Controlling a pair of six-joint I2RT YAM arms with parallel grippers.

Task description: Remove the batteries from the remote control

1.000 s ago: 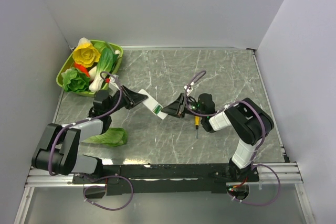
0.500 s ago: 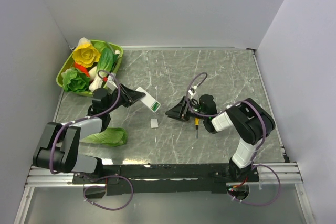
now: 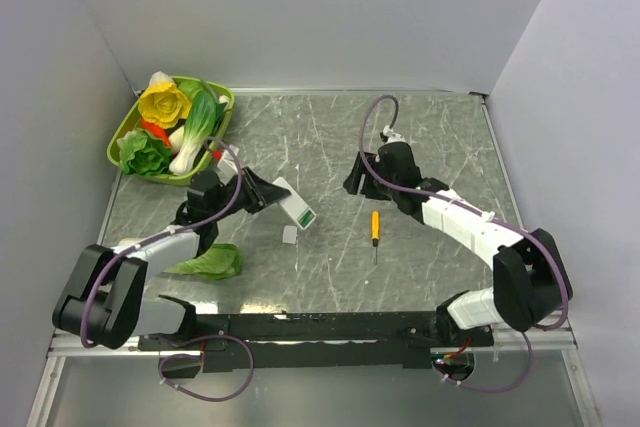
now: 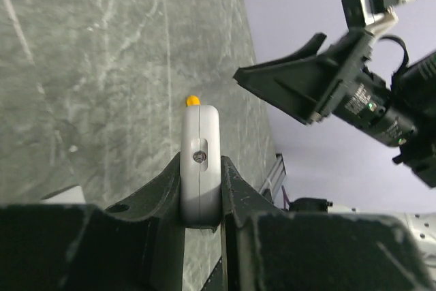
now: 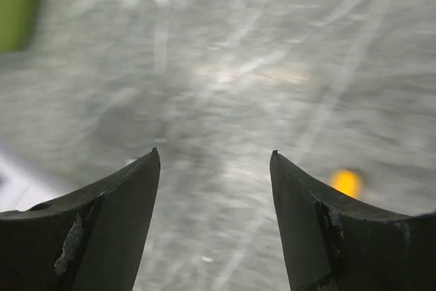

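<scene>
Left of the counter's (image 3: 450,137) middle, the left claw (image 3: 275,192) holds the remote (image 3: 292,203) up off the surface, pinching one end of it between its fingers. The slim white bar slants down toward the near right, with a green patch (image 3: 308,217) at its free end; whether that green is the batteries cannot be told at this size. In the left wrist view the remote (image 4: 200,134) is seen end-on, squeezed by its broad faces between the two dark fingers (image 4: 160,192), and the right claw (image 4: 293,86) hangs in the air beyond it.

Just below the remote's green end, a small white square cover (image 3: 289,234) lies flat on the counter, apart from both claws. A screwdriver (image 3: 375,232) with a yellow handle lies to the right of it, its thin shaft pointing toward the near edge.

The right claw (image 3: 352,182) hovers above the counter, behind the screwdriver and well apart from the remote. Its fingers (image 5: 116,195) are spread wide with nothing between them; its own view is blurred, showing grey marble, a green blur at the top left and an orange-yellow spot at the right.

At the far left corner a green basket (image 3: 222,119) holds toy vegetables. A leafy green vegetable (image 3: 205,262) lies on the counter beside the left arm.
</scene>
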